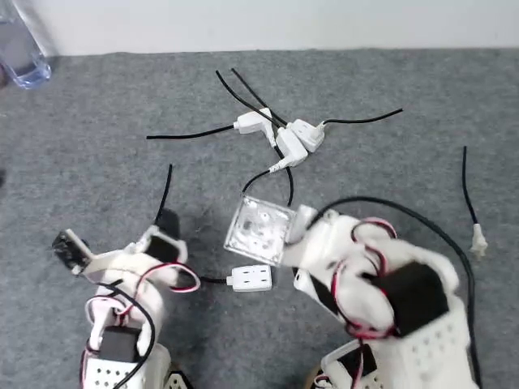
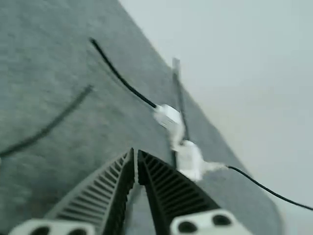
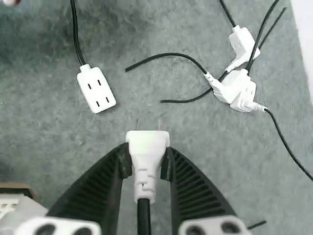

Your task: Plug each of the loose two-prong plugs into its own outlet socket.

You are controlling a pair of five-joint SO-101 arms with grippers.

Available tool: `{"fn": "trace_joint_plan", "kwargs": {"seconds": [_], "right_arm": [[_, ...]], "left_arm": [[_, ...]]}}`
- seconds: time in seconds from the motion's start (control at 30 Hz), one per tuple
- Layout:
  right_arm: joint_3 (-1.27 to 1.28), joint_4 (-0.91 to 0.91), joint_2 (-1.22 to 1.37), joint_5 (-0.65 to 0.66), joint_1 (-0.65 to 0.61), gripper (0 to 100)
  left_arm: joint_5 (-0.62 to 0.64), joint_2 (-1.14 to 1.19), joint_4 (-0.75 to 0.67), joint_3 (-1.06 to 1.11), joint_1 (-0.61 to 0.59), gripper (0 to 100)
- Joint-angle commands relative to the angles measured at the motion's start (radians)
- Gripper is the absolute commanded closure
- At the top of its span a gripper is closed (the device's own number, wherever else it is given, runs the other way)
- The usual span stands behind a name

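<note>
My right gripper [image 3: 146,159] is shut on a white two-prong plug [image 3: 147,142], prongs pointing forward well above the grey carpet. A white outlet socket [image 3: 96,89] with two pairs of slots lies off to one side of the prongs, also seen in the high view as the outlet socket [image 1: 250,278] between the two arms. Farther ahead, a cluster of white plugs [image 3: 238,88] with black cords lies tangled, at the plug cluster [image 1: 292,139]. My left gripper [image 2: 135,154] is shut on nothing, raised over the carpet and aimed at that plug cluster [image 2: 188,159].
One more white plug [image 1: 478,241] with a black cord lies alone at the far right. The shiny circuit board of the wrist camera sits at the right arm's front end. A clear bottle [image 1: 20,53] stands at the back left corner. A loose black cord [image 1: 166,190] lies by the left arm.
</note>
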Motion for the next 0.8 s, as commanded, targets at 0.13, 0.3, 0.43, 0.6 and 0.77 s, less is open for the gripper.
{"fn": "trace_joint_plan", "kwargs": {"seconds": [0.13, 0.3, 0.43, 0.6, 0.77], "right_arm": [[-0.112, 0.042, 0.246, 0.089, 0.05, 99.1], [-0.117, 0.042, 0.406, 0.138, 0.045, 99.1], [-0.117, 0.041, 0.518, 0.184, 0.044, 99.1], [-0.176, 0.021, 0.63, 0.238, 0.038, 99.1], [-0.221, 0.021, 0.731, 0.253, -0.05, 99.1]], "left_arm": [[-0.233, -0.005, 0.169, -0.05, -0.273, 99], [-0.433, -0.005, 0.434, -0.127, -0.462, 99], [-0.701, -0.005, 0.566, -0.183, -0.6, 99], [-1.191, -0.005, 0.588, -0.151, -0.7, 99], [-1.31, -0.005, 0.549, -0.087, -0.663, 99]]}}
